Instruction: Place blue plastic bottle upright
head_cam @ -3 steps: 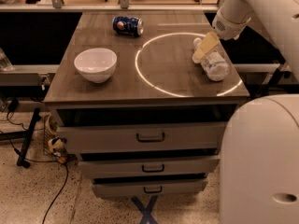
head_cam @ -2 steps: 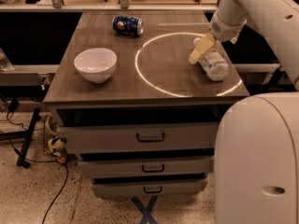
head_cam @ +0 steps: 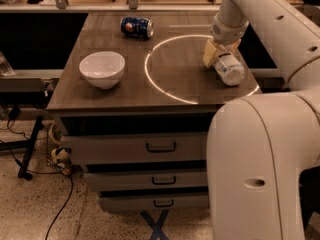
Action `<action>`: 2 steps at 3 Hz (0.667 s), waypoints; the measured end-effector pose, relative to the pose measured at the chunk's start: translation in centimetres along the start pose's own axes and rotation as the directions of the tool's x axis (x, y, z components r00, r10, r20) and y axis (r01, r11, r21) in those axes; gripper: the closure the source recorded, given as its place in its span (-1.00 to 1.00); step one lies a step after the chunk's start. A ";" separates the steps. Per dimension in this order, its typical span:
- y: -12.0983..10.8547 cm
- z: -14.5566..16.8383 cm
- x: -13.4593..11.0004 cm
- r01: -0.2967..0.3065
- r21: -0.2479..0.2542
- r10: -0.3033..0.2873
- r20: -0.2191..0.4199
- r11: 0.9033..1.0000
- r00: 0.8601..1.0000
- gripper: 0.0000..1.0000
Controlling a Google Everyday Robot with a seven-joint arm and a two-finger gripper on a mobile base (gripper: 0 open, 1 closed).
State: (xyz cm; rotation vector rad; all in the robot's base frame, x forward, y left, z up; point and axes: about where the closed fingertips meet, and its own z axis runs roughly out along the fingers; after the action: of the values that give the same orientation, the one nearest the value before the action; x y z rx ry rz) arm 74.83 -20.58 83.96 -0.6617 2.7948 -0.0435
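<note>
Camera view shows the blue plastic bottle lying on its side on the table, close to the right edge and about midway between the far and near right corners. Its body is clear with a pale label. One end points toward the near right corner and the other runs up under the gripper, so the cap cannot be seen. The bottle is not upright.

The gripper hangs over the bottle's far end, touching or all but touching it, with its yellowish tips low against the tabletop. Whether it is clamped on the bottle or merely set around it cannot be told. The white arm comes down to it from the upper right.

A bright ring of light is drawn on the right half of the tabletop. The bottle lies inside the ring, near its right side.

A dark blue soda can lies on its side near the far edge, just outside the ring to its left. A white bowl stands upright toward the left edge, well apart from the bottle.

Below the tabletop are three drawers with dark handles. The robot's white body fills the near right corner of the view, in front of the table's near right corner.
</note>
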 end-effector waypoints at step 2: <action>1.4 -4.2 -1.9 0.065 -0.034 -0.061 0.113 0.997 0.992 1.00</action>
State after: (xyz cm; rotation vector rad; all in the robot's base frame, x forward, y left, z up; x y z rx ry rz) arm 74.69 -18.60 88.35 -0.7375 2.6729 0.0328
